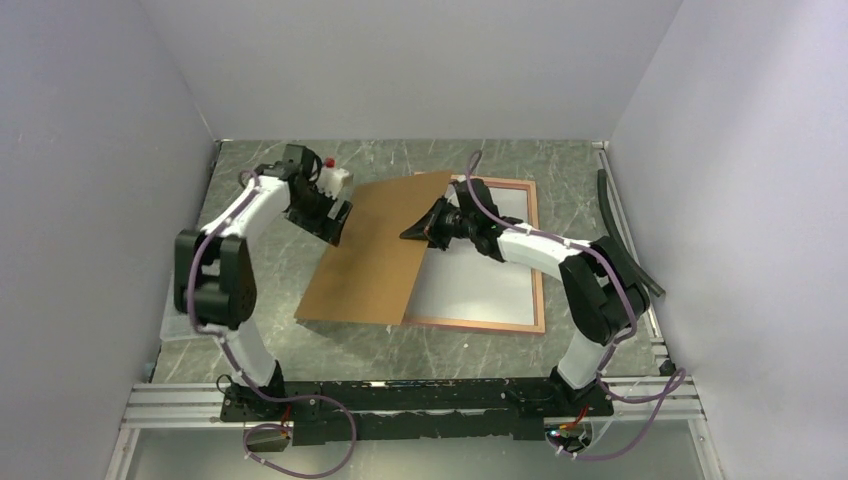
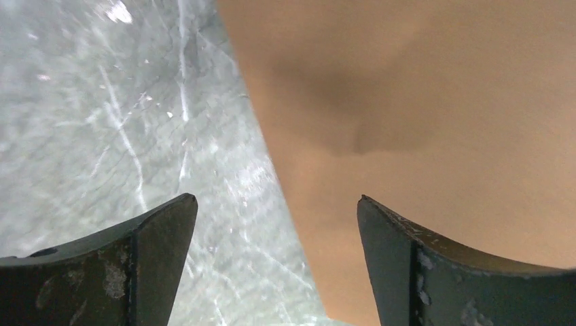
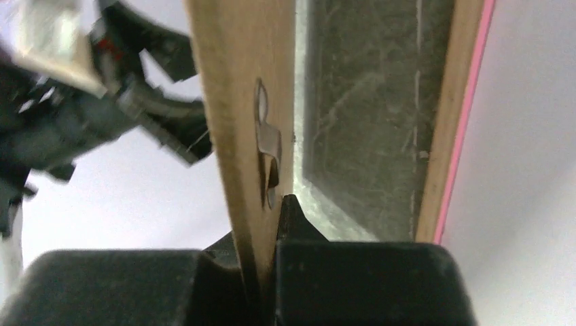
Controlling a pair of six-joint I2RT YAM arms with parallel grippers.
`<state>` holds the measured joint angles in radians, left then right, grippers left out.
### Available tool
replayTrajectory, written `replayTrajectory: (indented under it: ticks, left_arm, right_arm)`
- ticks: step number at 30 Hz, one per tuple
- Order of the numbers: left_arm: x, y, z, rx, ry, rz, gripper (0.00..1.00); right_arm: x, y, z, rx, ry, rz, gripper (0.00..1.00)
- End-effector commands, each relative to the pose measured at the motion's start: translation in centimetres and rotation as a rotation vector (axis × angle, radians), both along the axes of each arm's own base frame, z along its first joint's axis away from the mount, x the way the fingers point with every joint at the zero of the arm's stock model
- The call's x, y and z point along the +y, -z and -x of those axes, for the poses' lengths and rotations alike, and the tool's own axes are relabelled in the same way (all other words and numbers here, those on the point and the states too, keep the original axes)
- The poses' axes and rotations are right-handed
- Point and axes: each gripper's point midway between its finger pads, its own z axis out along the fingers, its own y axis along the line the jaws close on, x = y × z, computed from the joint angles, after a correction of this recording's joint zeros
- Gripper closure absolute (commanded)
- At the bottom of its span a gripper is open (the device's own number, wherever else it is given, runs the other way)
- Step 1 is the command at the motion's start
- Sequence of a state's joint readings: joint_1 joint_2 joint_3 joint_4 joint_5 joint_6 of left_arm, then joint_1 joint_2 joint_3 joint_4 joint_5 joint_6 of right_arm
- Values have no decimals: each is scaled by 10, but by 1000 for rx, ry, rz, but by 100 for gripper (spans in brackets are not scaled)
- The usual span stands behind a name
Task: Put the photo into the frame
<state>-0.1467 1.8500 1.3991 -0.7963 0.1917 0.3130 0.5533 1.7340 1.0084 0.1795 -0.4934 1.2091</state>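
Observation:
The frame (image 1: 537, 262) lies flat on the right of the table, its narrow pink-brown border around a white sheet (image 1: 480, 275) that looks like the photo's plain back; no picture side shows. A brown backing board (image 1: 385, 250) leans tilted over the frame's left part. My right gripper (image 1: 422, 228) is shut on the board's right edge. In the right wrist view the gripper (image 3: 268, 204) pinches the board (image 3: 238, 81) just below a metal clip (image 3: 268, 149), beside the frame's edge (image 3: 452, 102). My left gripper (image 1: 335, 225) is open at the board's upper left. In the left wrist view the gripper (image 2: 277, 204) straddles the board's edge (image 2: 421, 102) without holding it.
The marble table (image 1: 260, 270) shows to the left of and in front of the board. A black strip (image 1: 625, 225) runs along the right wall. White walls close in three sides. An aluminium rail (image 1: 170, 400) carries both arm bases at the near edge.

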Motion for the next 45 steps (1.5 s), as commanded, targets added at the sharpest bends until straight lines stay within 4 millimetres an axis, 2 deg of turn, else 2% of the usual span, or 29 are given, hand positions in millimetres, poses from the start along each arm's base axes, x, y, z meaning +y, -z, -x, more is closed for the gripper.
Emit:
replayTrajectory:
  ticks: [1, 5, 8, 11, 14, 16, 20, 22, 28, 30, 34, 37, 39, 41, 45]
  left_arm:
    - [-21, -112, 19, -245, 214, 111, 6]
    - [-31, -158, 68, -394, 442, 152, 6]
    - [-40, -180, 112, -510, 623, 150, 6]
    - [-44, -189, 143, -622, 766, 82, 6]
    - [-42, -186, 158, -694, 905, -14, 7]
    - [-38, -188, 151, -785, 959, -116, 9]
    - [-32, -213, 111, -1038, 950, -320, 18]
    - [-30, -224, 98, -1126, 918, -379, 20]
    - [-35, -236, 91, -1301, 942, -457, 30]
    - [-39, -231, 92, -1315, 975, -461, 33]
    - [-46, -240, 92, -1398, 982, -453, 47]
    - [-50, -247, 92, -1408, 979, -429, 68]
    - [-53, -252, 94, -1408, 976, -403, 85]
    - [-54, -257, 96, -1417, 975, -390, 96]
    - [-56, -263, 97, -1465, 986, -408, 97]
  right_arm:
    - [-1, -79, -25, -98, 59, -103, 100]
    - [-4, -121, -42, -114, 99, -166, 100]
    - [-7, -156, -53, -131, 124, -241, 100]
    - [-3, -183, -54, -114, 108, -340, 100]
    - [0, -201, -52, -117, 95, -400, 100]
    - [1, -209, -49, -118, 83, -426, 100]
    - [-4, -212, -37, -110, 77, -453, 100]
    - [-6, -211, -31, -107, 75, -451, 100]
    - [-7, -204, -8, -73, 33, -461, 100]
    - [-5, -205, -1, -71, 18, -462, 100]
    - [2, -204, 8, -69, -11, -452, 98]
    - [2, -197, 11, -73, -32, -426, 86]
    - [0, -192, 11, -92, -41, -393, 71]
    - [-2, -184, 13, -98, -71, -351, 59]
    - [-13, -176, 18, -148, -106, -300, 35]
